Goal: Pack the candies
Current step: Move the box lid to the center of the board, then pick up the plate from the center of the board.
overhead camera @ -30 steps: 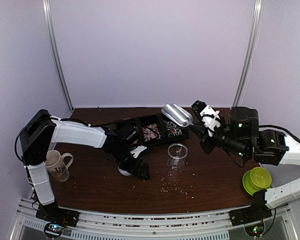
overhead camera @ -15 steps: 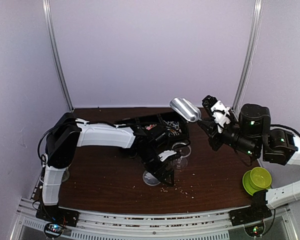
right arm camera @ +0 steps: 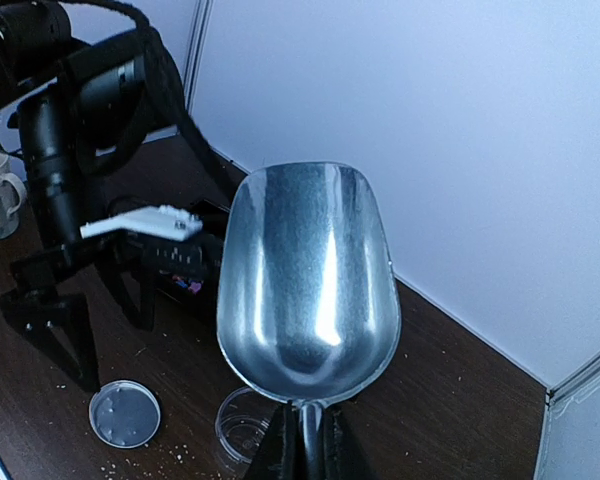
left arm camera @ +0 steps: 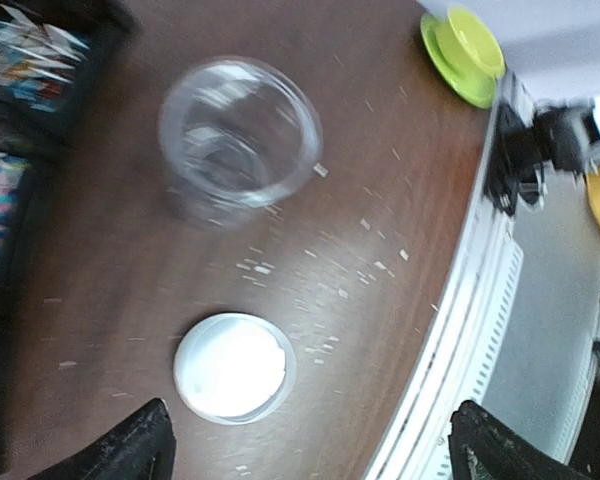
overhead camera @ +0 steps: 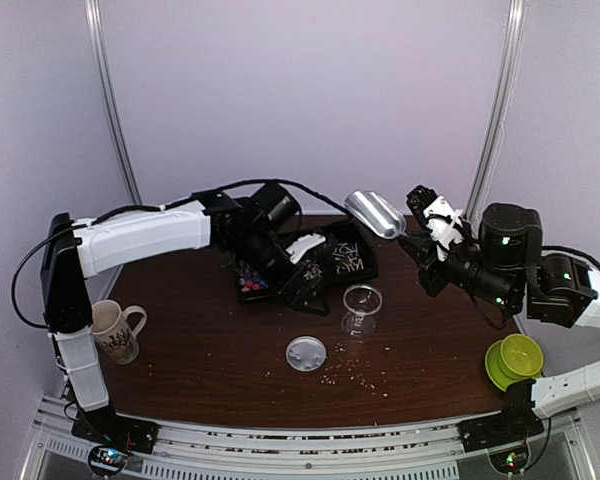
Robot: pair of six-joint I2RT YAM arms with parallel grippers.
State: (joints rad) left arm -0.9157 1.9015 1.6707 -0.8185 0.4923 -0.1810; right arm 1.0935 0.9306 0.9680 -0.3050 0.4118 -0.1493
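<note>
Left gripper (left arm camera: 312, 440) spread wide, holding nothing, high above a white lid (left arm camera: 232, 365), a clear cup (left arm camera: 240, 135) just beyond its fingertips; candies (left arm camera: 30, 45) in the black tray (overhead camera: 365, 262) off to one side, beneath the wrist. Right gripper (right arm camera: 302, 440) clamped tight on the handle of a metal scoop (right arm camera: 308, 270), raised in the air near the tray's far end

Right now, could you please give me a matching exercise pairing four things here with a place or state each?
Things: 1 clear cup; 2 white lid; 3 metal scoop; 4 mug.
States: A gripped by the right hand; B at the left edge; C upright, open, central; D lying flat, nearer the front.
Pairs: 1-C, 2-D, 3-A, 4-B.
</note>
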